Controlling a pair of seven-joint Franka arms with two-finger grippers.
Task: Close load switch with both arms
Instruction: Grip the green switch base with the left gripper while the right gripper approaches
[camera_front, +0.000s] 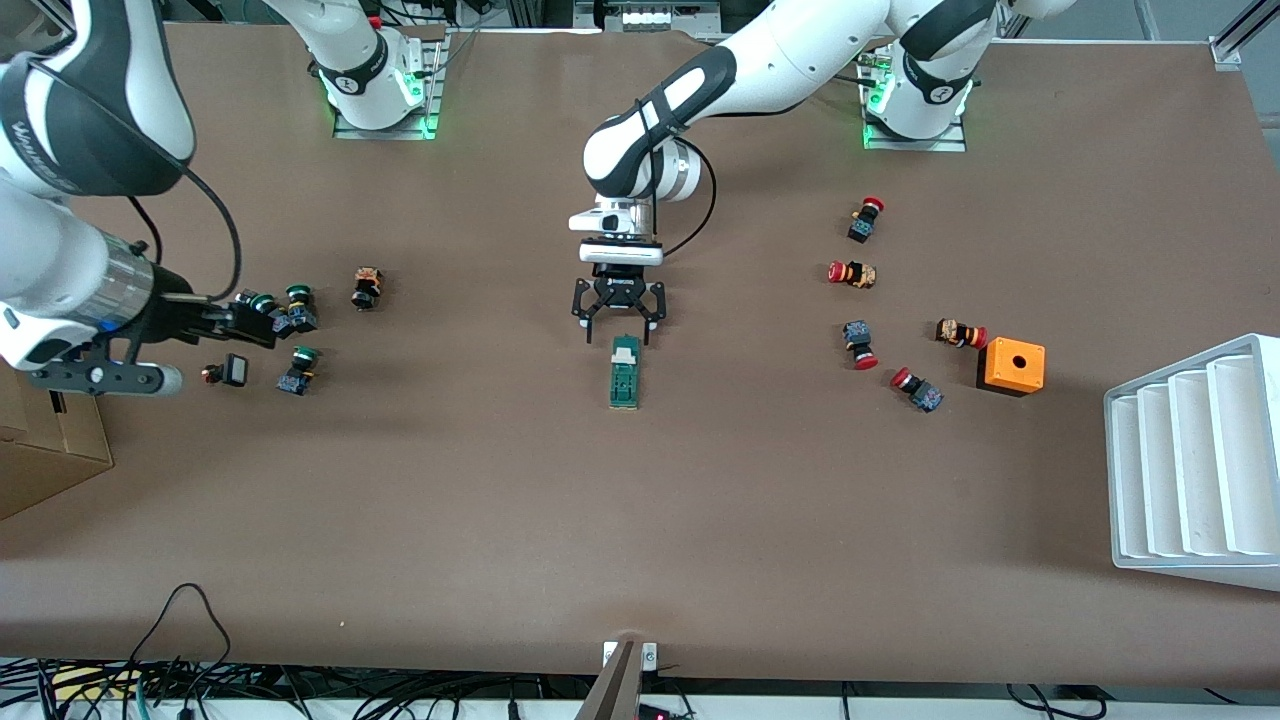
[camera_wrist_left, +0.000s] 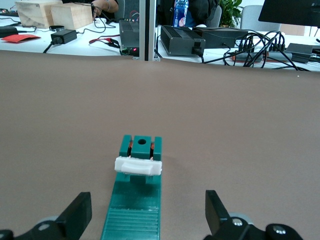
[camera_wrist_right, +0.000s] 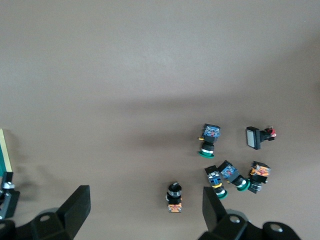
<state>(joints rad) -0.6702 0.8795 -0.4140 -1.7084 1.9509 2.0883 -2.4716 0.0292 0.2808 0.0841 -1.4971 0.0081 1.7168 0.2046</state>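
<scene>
The load switch (camera_front: 625, 371) is a narrow dark-green plastic block with a white tab at the end toward the arms' bases, lying flat at mid-tabletop. The left wrist view adds detail: a ribbed green face, two copper blades (camera_wrist_left: 129, 148) standing under the white tab (camera_wrist_left: 138, 166), and a round hole in the end block.

The left gripper (camera_front: 618, 318) is low over the switch's tab end, its matt black fingers (camera_wrist_left: 76, 217) spread wide, one on each side of the switch without touching it. The right gripper (camera_front: 255, 325) hovers over the green-capped buttons (camera_front: 298, 367) toward the right arm's end of the tabletop, fingers likewise spread and holding nothing. Its wrist view shows those small buttons (camera_wrist_right: 209, 139) scattered below, one with a square white face (camera_wrist_right: 252, 137).

Red-capped buttons (camera_front: 865, 218) lie toward the left arm's end, near an orange box (camera_front: 1012, 366) with a round hole on top and a white ridged tray (camera_front: 1190, 465) at the edge.

The tabletop (camera_front: 640, 520) is a matt brown sheet. The left wrist view alone shows the room: white desks with cables, black power units, wooden blocks and a bottle
</scene>
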